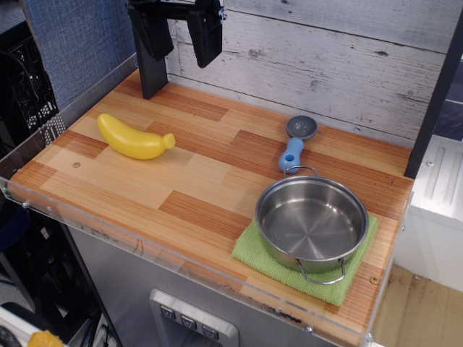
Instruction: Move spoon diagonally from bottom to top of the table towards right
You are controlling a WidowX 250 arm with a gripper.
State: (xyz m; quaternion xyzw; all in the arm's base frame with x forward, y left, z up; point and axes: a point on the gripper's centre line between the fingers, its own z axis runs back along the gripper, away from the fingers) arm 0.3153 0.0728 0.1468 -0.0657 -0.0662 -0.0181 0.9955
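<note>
The light-and-reddish striped wooden table (195, 184) carries a yellow plastic banana (134, 139) at its left. At right, a round steel pot (312, 220) sits on a green cloth (255, 251) — just behind it lies the short blue-handled toy spoon (295, 142), bowl toward the plank wall (325, 65).

spoon (296, 142) lies on table (195, 188) behind pot (312, 222) (gripper (179, 36) raised).
</note>
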